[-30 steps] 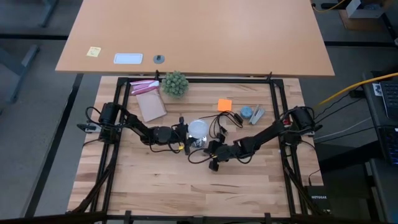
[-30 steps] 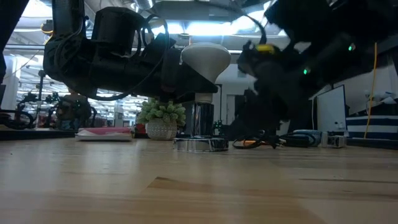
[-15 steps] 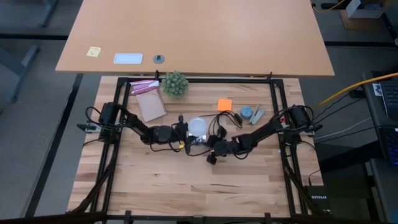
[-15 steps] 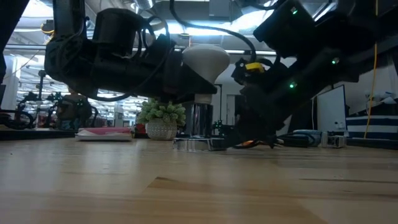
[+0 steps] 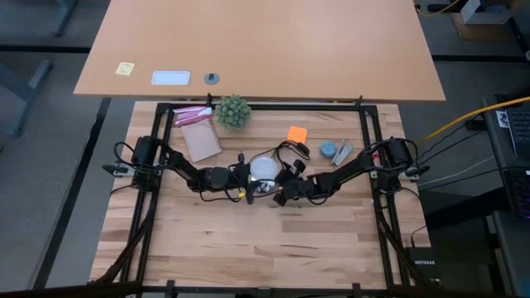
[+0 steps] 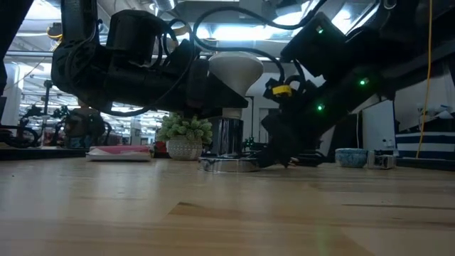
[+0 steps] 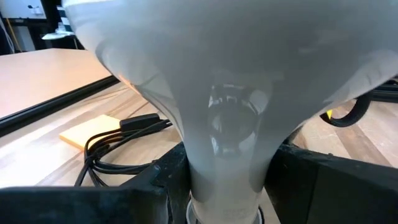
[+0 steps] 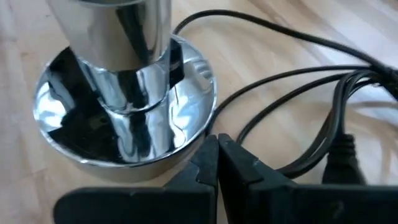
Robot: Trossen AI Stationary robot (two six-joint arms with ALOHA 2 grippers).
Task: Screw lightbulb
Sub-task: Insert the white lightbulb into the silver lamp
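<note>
The frosted white lightbulb point(image 6: 234, 67) stands upright on the chrome socket column point(image 6: 227, 135), which rises from a round chrome base point(image 8: 62, 118) on the table's middle. In the high view the lightbulb point(image 5: 263, 168) shows as a white round. My left gripper point(image 5: 252, 181) comes from the table's left and is shut on the lightbulb. My right gripper point(image 8: 217, 146) comes from the right, low at the table, shut, at the base's rim. It also shows in the low view point(image 6: 274, 153). A thin black cord point(image 8: 292, 81) lies beside the base. My left gripper pinches the lightbulb's narrow neck point(image 7: 227, 162) between its two fingers point(image 7: 171, 180), just under the globe. The fingers come level from the table's left. The lightbulb stands upright with its lower end on the socket column. My right gripper's shut fingertips point(image 8: 208, 149) rest against the chrome base's rim point(image 8: 186, 146), slanting down from the table's right side. The base sits flat on the table.
A spiky green ball plant point(image 5: 233, 111), a brown card with a pink packet point(image 5: 199, 136), an orange note point(image 5: 296, 133) and small blue things point(image 5: 331, 151) lie toward the far edge. Loose black cords point(image 5: 290, 157) lie behind the socket. Bare wood lies toward the near edge.
My right gripper has gone toward the table's far edge and down to the socket base, and now stands at its rim. The orange note and the cords have shifted a little toward the far edge. My left gripper and the lightbulb have kept still.
</note>
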